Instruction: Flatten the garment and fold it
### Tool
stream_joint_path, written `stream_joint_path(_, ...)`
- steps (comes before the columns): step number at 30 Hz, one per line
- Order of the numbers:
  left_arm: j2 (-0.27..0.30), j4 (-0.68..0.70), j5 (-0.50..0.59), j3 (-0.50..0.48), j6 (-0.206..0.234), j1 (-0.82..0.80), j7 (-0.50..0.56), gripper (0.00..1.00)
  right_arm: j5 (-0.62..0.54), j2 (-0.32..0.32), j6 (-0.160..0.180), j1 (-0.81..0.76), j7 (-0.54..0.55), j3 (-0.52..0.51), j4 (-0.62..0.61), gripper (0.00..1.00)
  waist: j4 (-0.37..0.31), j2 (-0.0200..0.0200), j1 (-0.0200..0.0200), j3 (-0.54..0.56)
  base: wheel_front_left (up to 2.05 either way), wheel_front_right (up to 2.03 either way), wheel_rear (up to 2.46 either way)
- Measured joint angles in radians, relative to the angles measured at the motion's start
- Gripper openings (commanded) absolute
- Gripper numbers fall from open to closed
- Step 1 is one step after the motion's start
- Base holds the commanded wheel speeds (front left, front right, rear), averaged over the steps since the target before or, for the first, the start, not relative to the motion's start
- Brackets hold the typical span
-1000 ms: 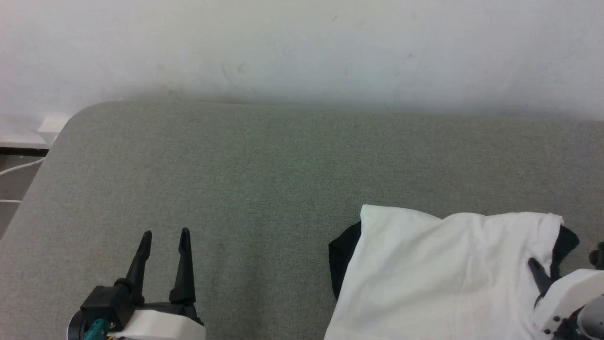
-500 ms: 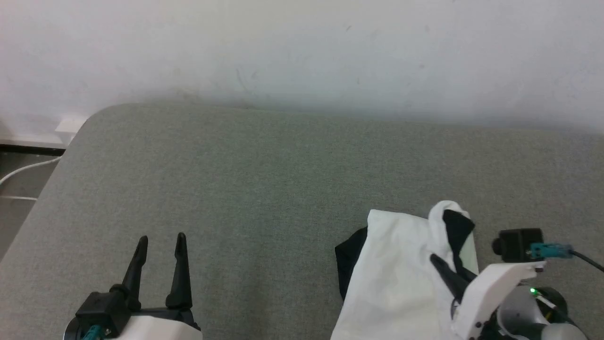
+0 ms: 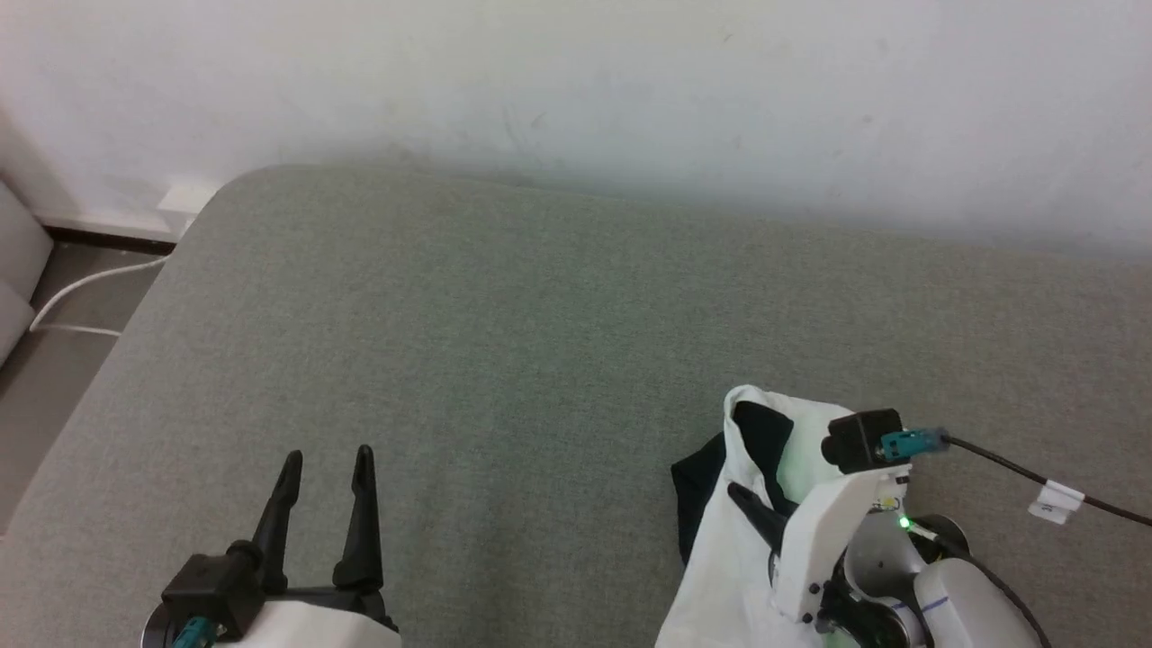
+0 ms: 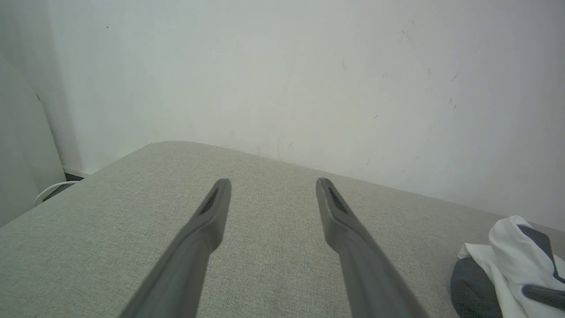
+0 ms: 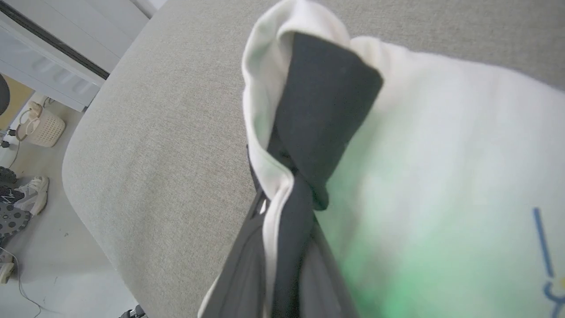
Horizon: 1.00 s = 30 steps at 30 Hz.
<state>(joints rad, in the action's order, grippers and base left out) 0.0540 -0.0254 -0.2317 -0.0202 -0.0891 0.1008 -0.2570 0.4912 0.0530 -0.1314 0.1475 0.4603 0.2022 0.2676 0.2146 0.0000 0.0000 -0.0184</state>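
Observation:
The garment (image 3: 720,576), white with black sleeves, lies bunched at the lower right of the grey-green table (image 3: 504,342). My right gripper (image 3: 740,495) is shut on a fold of it, where a black sleeve (image 5: 326,101) meets the white edge. That fold is lifted and drawn over the white body (image 5: 441,132). In the right wrist view the cloth wraps my right gripper (image 5: 282,207) and hides its tips. A second black sleeve (image 3: 697,490) sticks out at the garment's left. My left gripper (image 3: 326,459) hovers open over bare table at the lower left, far from the garment (image 4: 507,247).
A pale wall (image 3: 576,81) runs close behind the table. The table's rounded left corner (image 3: 207,193) drops to floor with a white cable (image 3: 81,283). A basket (image 5: 42,128) and a shoe (image 5: 31,194) are on the floor. A black camera cable (image 3: 1035,477) trails right.
My right gripper has carried the garment's right sleeve edge leftward over the white body, narrowing the spread cloth. The head camera has turned, shifting the scene. My left gripper stays open.

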Motion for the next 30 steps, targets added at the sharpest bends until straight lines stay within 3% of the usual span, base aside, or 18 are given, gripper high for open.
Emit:
stream_joint_path(5,0.000,-0.001,0.000,0.004,0.000,-0.002,0.000,1.00,-0.006,0.000,0.000,0.053,-0.052,0.025,0.116,0.00,0.019,0.0000,0.0000,-0.016,0.00,0.00,0.00)
stream_joint_path(6,0.000,-0.002,0.000,0.004,0.000,-0.005,0.000,1.00,-0.005,0.000,0.000,0.063,-0.064,0.029,0.134,0.17,0.022,0.0000,0.0000,-0.020,0.00,0.00,0.00)
stream_joint_path(7,0.000,-0.003,0.000,0.005,0.000,-0.007,0.000,1.00,-0.002,0.000,0.000,0.073,-0.079,0.036,0.147,1.00,0.024,0.0000,0.0000,-0.024,0.00,0.00,0.00)
stream_joint_path(15,-0.001,-0.018,-0.005,0.010,0.000,-0.012,0.000,1.00,0.090,-0.002,0.000,0.124,-0.121,0.224,0.147,1.00,0.019,0.0000,0.0001,-0.034,0.00,0.00,0.00)
stream_joint_path(21,-0.001,-0.020,-0.005,0.002,0.000,-0.012,0.000,1.00,0.062,0.013,0.000,0.172,-0.158,0.260,0.094,1.00,-0.014,0.0000,0.0000,-0.016,0.00,0.00,0.00)
stream_joint_path(30,-0.002,0.005,-0.015,0.000,0.000,-0.012,0.000,1.00,-0.219,0.261,-0.001,0.267,-0.362,0.208,0.004,1.00,-0.086,0.0000,0.0000,0.009,0.00,0.00,0.00)
